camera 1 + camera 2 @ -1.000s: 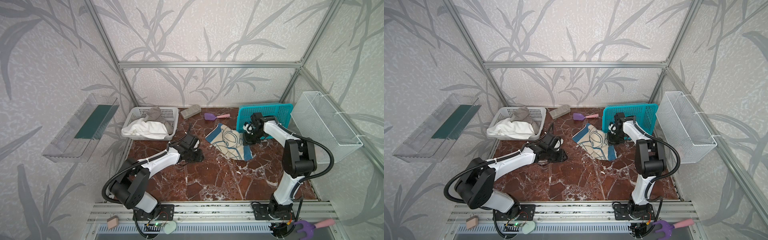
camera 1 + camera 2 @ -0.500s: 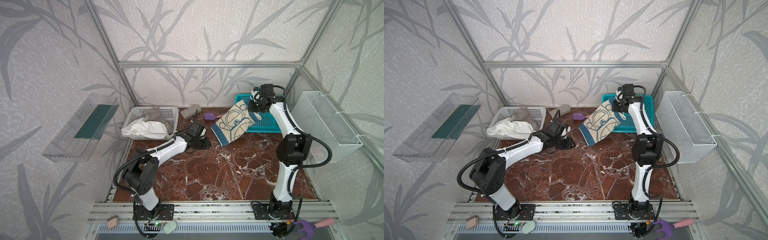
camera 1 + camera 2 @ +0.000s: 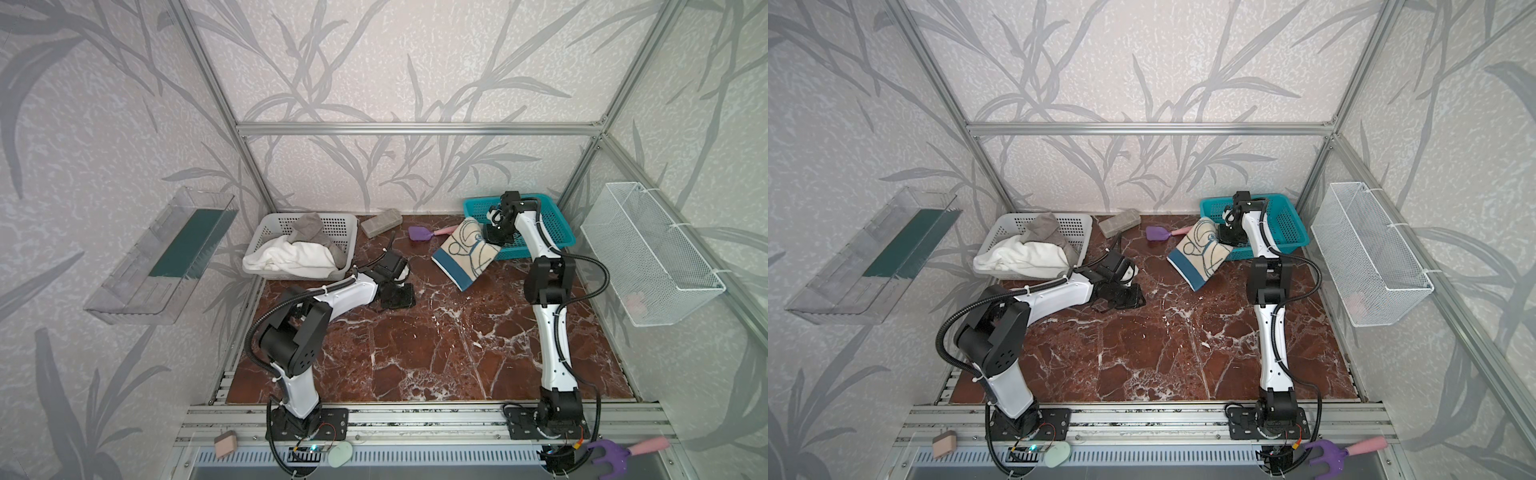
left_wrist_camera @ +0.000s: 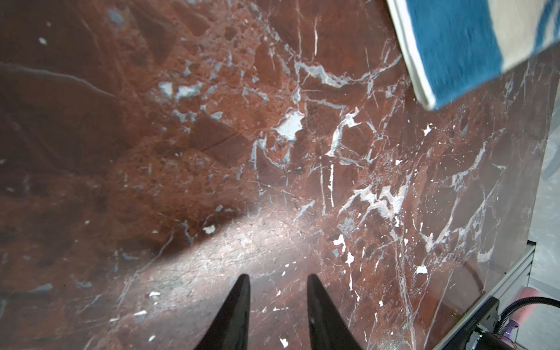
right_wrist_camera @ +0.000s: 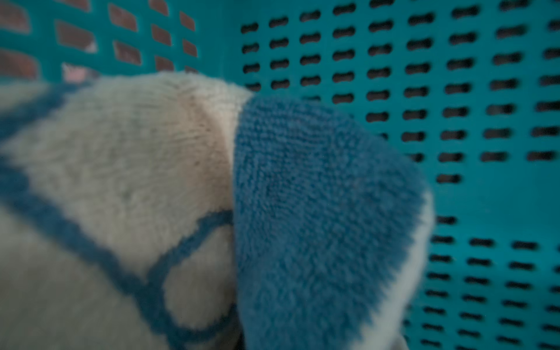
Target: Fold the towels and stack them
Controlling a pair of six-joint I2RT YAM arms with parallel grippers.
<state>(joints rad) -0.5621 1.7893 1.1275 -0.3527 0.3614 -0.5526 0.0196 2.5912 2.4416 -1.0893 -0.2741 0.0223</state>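
The right jaws clamp a corner of the blue-bordered towel (image 3: 461,253); its length slants away from them toward the left jaws, narrowly parted and empty.

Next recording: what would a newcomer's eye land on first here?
The blue-bordered beige towel stands out, pinched at its upper end by the right pincer at the teal basket, back right. Next, the white towel and grey towel heaped unfolded in the pale basket at the back left, while the left pincer hovers open and empty over the red marble table.
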